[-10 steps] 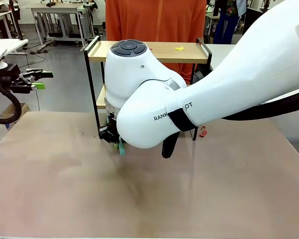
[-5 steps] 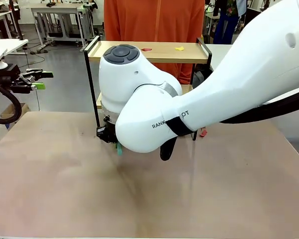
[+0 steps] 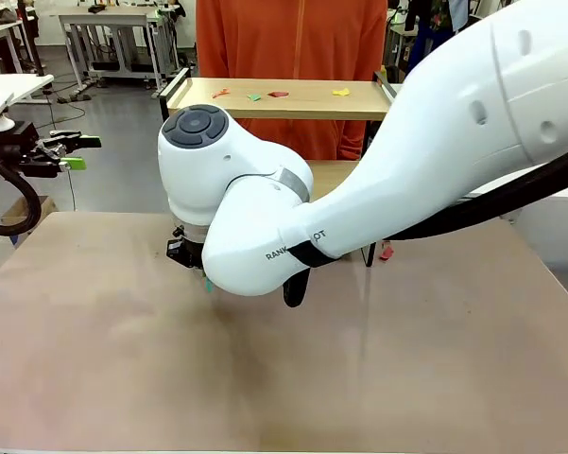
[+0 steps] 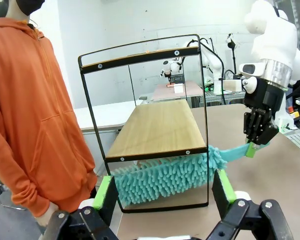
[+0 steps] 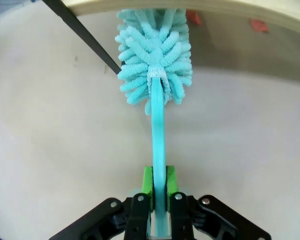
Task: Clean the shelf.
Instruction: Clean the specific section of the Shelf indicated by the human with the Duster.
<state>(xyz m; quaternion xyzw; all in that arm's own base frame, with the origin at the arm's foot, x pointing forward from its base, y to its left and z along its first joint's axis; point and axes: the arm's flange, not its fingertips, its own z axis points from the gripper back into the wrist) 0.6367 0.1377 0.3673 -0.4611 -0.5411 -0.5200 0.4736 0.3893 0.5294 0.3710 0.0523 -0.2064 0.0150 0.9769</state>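
The shelf stands at the table's far side, with small coloured scraps on its top board. In the left wrist view the shelf's lower board is bare, and a teal fluffy duster lies under it, its head reaching out past the frame. My right gripper is shut on the duster's handle, and the duster head sits below the board's edge. Over the table's left side, my right gripper hangs low. My left gripper is open and empty, off to the far left.
A person in an orange hoodie stands close behind the shelf. Red scraps lie on the brown table under the shelf, one by its right leg. My big right arm crosses in front of the shelf.
My right arm has swung toward the picture's left with the duster, uncovering more of the top board and its scraps. The left arm has stayed put.
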